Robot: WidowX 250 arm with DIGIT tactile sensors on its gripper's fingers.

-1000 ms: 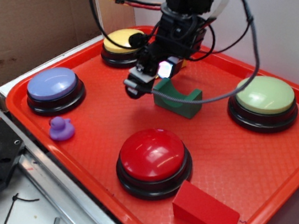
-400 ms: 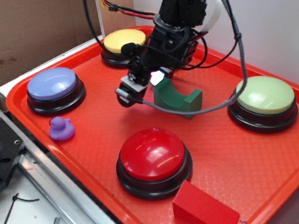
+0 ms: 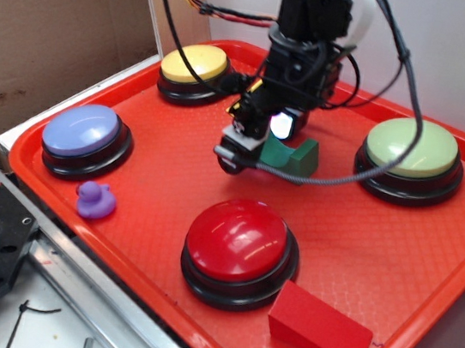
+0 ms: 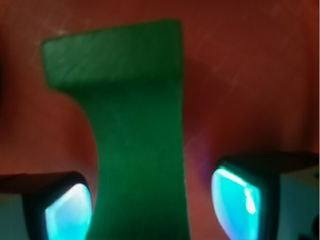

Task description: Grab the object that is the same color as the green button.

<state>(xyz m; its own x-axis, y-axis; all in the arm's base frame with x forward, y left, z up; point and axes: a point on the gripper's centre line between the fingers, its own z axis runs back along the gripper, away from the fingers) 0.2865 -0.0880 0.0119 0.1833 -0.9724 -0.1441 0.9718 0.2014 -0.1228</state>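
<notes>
We saw the black WidowX gripper (image 3: 258, 147) lowered over the small dark green bridge-shaped block with a curved notch (image 3: 290, 153), which lay on the red plastic tray (image 3: 451, 283) near its middle, between the yellow domed push button on a black base (image 3: 194, 66) at the back left and the large pale green domed push button on a black base (image 3: 412, 150) at the right. In the wrist view, the green block (image 4: 132, 150) ran up the centre of the picture, its notch curving in along its left side, and the two glowing cyan finger pads (image 4: 67, 212) stood one on each side of it. The right pad stood clearly apart from the block with bare red tray between them, while the left pad sat just beside it, so we judged the jaws to be spread around the block and not yet clamped on it. In the exterior view the gripper hid the left end of the block. Nearer the camera sat a big red domed push button (image 3: 241, 242), with a red rectangular block (image 3: 320, 325) just beside it at the front right. At the left of the tray we saw a purple domed push button (image 3: 85, 132) and, close in front of it, a little purple rubber duck (image 3: 95, 201). A sheet of brown cardboard (image 3: 55, 19) stood behind the tray on the left.
</notes>
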